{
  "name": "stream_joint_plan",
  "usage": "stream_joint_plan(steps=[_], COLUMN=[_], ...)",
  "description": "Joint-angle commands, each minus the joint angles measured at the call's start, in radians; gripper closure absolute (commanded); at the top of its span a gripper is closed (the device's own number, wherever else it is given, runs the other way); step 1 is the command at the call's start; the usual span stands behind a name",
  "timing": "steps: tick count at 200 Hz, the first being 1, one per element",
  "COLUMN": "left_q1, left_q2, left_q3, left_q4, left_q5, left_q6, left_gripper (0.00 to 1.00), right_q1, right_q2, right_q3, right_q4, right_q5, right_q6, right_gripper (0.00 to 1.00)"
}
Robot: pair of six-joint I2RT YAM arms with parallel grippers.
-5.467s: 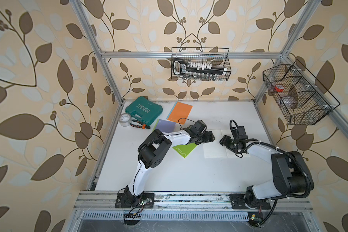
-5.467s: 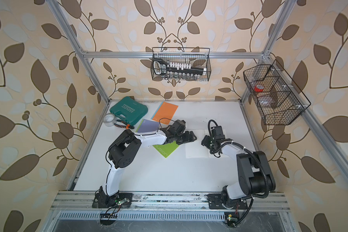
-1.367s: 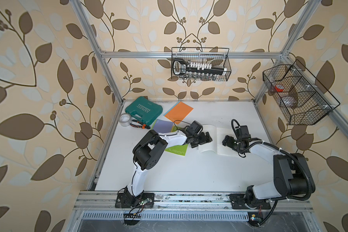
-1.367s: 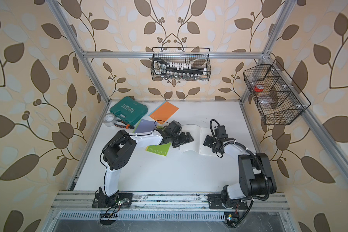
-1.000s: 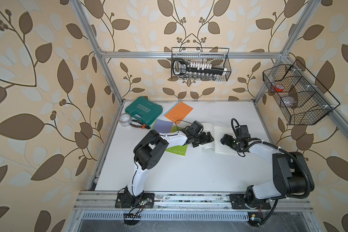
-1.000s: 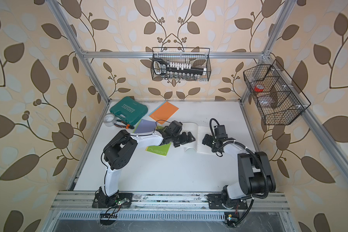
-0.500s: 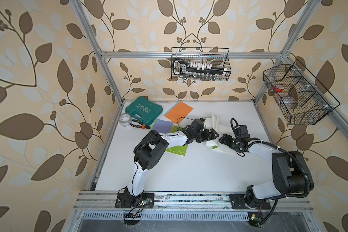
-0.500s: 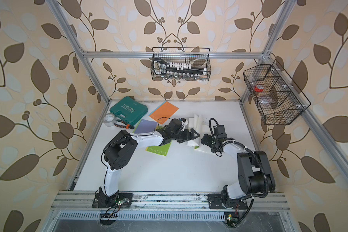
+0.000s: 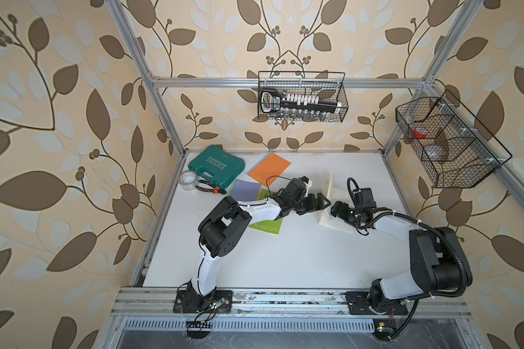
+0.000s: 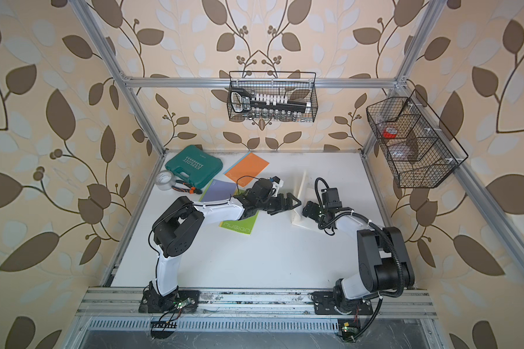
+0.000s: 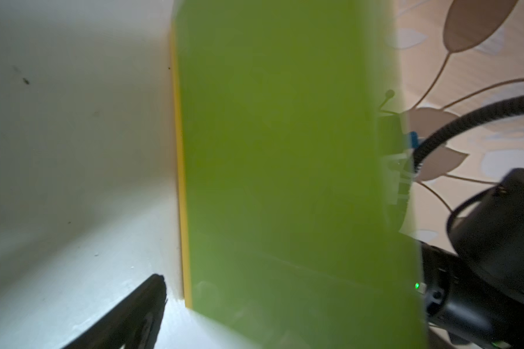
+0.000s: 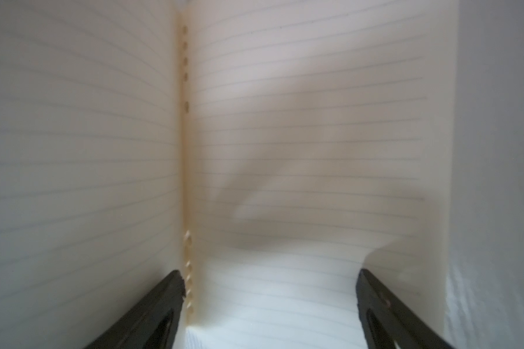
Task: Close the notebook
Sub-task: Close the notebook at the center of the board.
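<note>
The notebook lies half open in both top views. Its left half (image 9: 328,192) (image 10: 300,193) stands about upright, and its right half (image 9: 330,224) lies flat on the white table. My left gripper (image 9: 320,204) (image 10: 292,204) is open, with its tips against the outside of the raised half. In the left wrist view that half's green cover (image 11: 285,151) fills the middle and one finger (image 11: 133,311) shows beside it. My right gripper (image 9: 337,210) (image 12: 270,287) is open over the flat lined page (image 12: 300,302), next to the punched spine (image 12: 184,181).
A green notebook (image 9: 266,227) lies under the left arm, with a purple one (image 9: 245,190) and an orange one (image 9: 270,167) behind it. A teal tool case (image 9: 217,164), a tape roll (image 9: 187,179) and pliers (image 9: 211,189) sit back left. Wire baskets (image 9: 301,96) (image 9: 448,145) hang on the walls.
The notebook's left half has swung up from a low tilt to about upright, with my left gripper following it rightward. The right gripper has stayed on the flat half.
</note>
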Motion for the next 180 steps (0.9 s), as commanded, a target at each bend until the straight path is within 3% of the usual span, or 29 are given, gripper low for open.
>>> stream_joint_plan(steps=[1, 84, 139, 180], left_q1=[-0.012, -0.013, -0.003, 0.009], left_q2=[-0.084, -0.125, -0.168, -0.188], left_q3=[0.002, -0.035, -0.069, -0.093], left_q4=[0.04, 0.041, 0.037, 0.042], left_q5=[0.04, 0.032, 0.014, 0.013], left_q6=[0.004, 0.001, -0.001, -0.007], left_gripper=[0.02, 0.02, 0.01, 0.02], right_q1=[0.018, 0.055, 0.005, -0.075], right_q2=[0.064, 0.111, -0.048, -0.148], right_q3=[-0.034, 0.03, 0.025, -0.034], right_q4=[-0.098, -0.105, -0.114, -0.003], right_q5=[-0.084, -0.145, -0.198, -0.344], right_q6=[0.03, -0.007, 0.005, 0.066], right_gripper=[0.12, 0.13, 0.13, 0.13])
